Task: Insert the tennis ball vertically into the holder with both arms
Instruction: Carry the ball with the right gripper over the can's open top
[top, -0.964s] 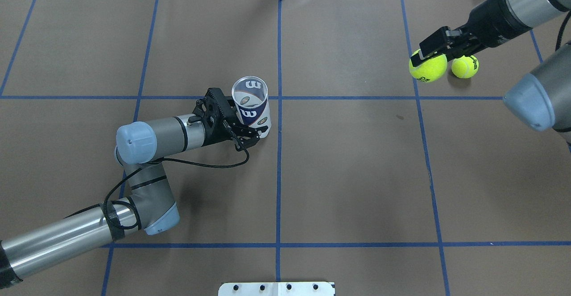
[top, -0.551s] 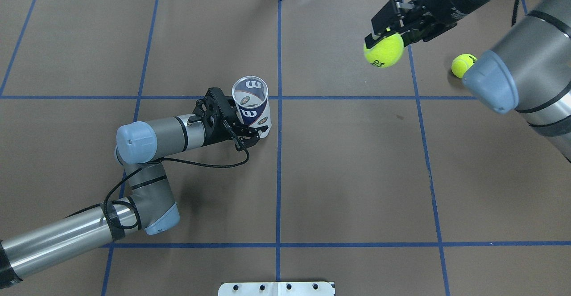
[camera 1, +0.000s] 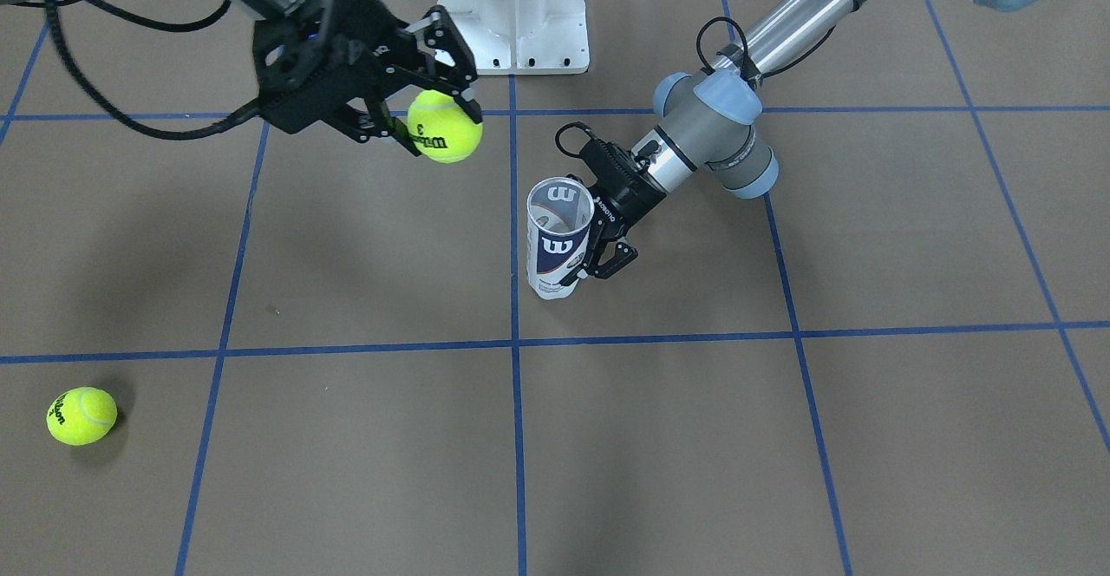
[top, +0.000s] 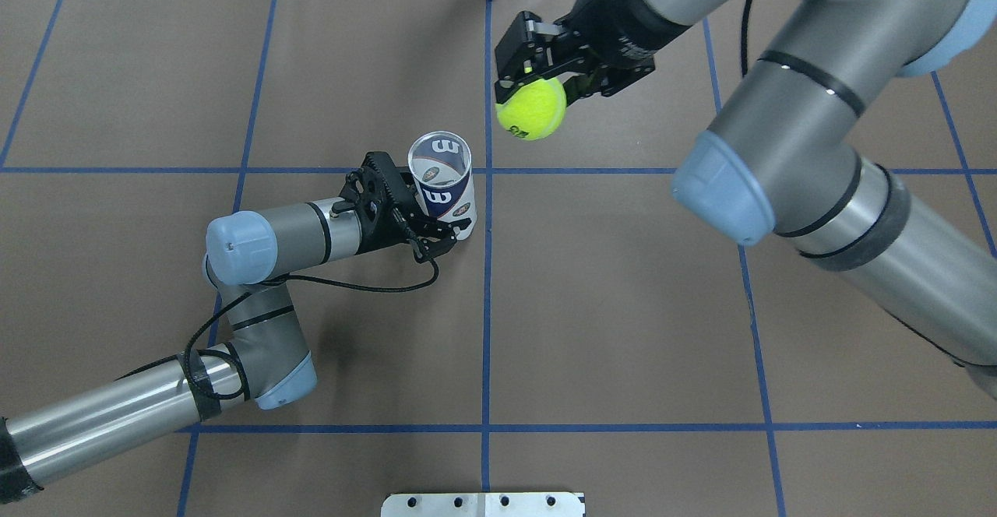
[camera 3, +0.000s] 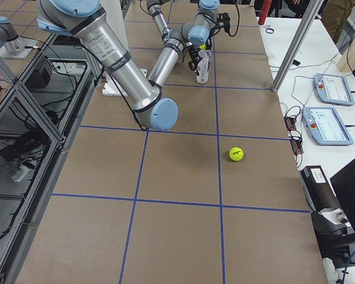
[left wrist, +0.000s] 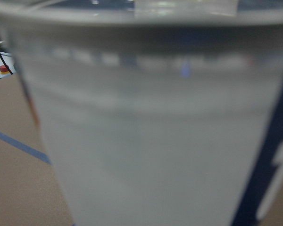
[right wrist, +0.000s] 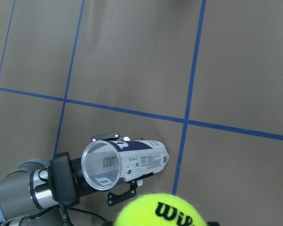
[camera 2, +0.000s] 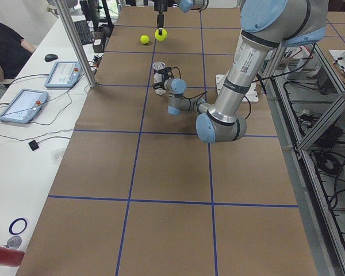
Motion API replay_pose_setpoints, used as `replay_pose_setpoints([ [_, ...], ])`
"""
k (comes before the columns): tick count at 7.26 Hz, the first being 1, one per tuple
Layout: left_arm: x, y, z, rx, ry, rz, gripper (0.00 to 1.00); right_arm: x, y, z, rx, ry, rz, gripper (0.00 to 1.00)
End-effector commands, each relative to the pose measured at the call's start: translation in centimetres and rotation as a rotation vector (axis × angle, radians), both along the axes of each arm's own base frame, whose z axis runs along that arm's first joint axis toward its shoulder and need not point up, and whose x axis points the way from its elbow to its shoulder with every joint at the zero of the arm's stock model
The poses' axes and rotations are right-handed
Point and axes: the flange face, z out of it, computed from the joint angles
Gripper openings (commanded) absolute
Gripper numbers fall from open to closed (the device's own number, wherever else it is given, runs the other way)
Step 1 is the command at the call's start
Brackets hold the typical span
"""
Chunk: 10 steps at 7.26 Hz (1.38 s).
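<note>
ball aloft, can braced and waiting

the right hand (top: pixel 537 85) grips a tennis ball (top: pixel 531 110) above the surface (top: pixel 623 307), near the open mouth of the clear can (top: pixel 442 182) but not yet over it. the left hand (top: pixel 448 237) is clamped round the can's lower half, holding it upright on the surface. seen from above, the can looks empty. pickup and bracing appear done. what is left, by this view, is to bring the ball over the rim, lower it straight in and release. a second ball (camera 1: pixel 81 415) lies well apart on the surface, on the robot's right side.
</note>
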Motion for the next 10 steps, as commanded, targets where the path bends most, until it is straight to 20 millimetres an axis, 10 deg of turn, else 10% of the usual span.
replay_pose_setpoints([
  [1,0.0,-0.1,-0.1,0.000,0.000,-0.002,0.75,-6.5,-0.2,-3.3,0.014,0.034,0.028,0.00],
  [10,0.0,-0.1,-0.1,-0.001,0.002,-0.002,0.76,-11.9,-3.2,-3.4,-0.009,0.116,0.062,0.00],
])
